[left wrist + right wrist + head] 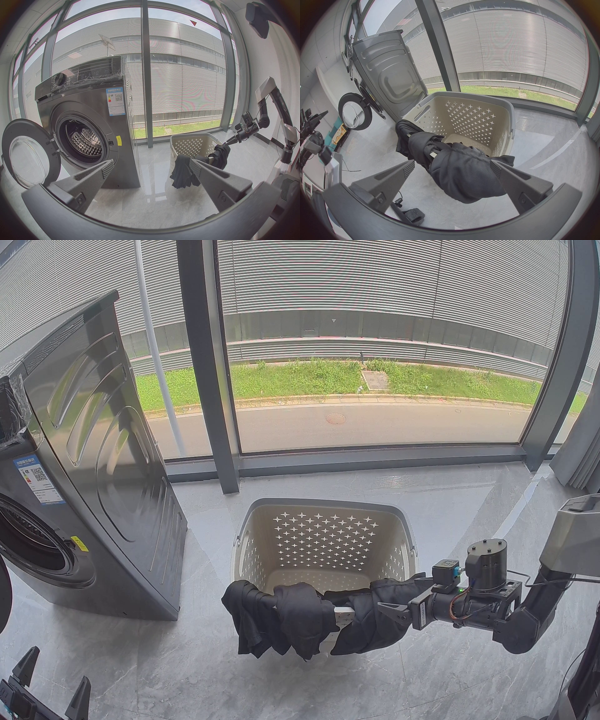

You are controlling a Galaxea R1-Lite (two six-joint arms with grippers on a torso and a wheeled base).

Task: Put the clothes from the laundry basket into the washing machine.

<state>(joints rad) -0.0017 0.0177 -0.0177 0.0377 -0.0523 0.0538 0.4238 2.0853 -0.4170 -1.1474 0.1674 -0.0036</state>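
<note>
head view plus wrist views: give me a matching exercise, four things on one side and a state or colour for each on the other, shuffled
Things
1. door
2. basket
3. clothes
4. left gripper

States
A. black, draped over a rim
B. open, holding nothing
C. swung wide, round glass pane
D. cream, star-shaped holes

Pairs: 1-C, 2-D, 3-A, 4-B
</note>
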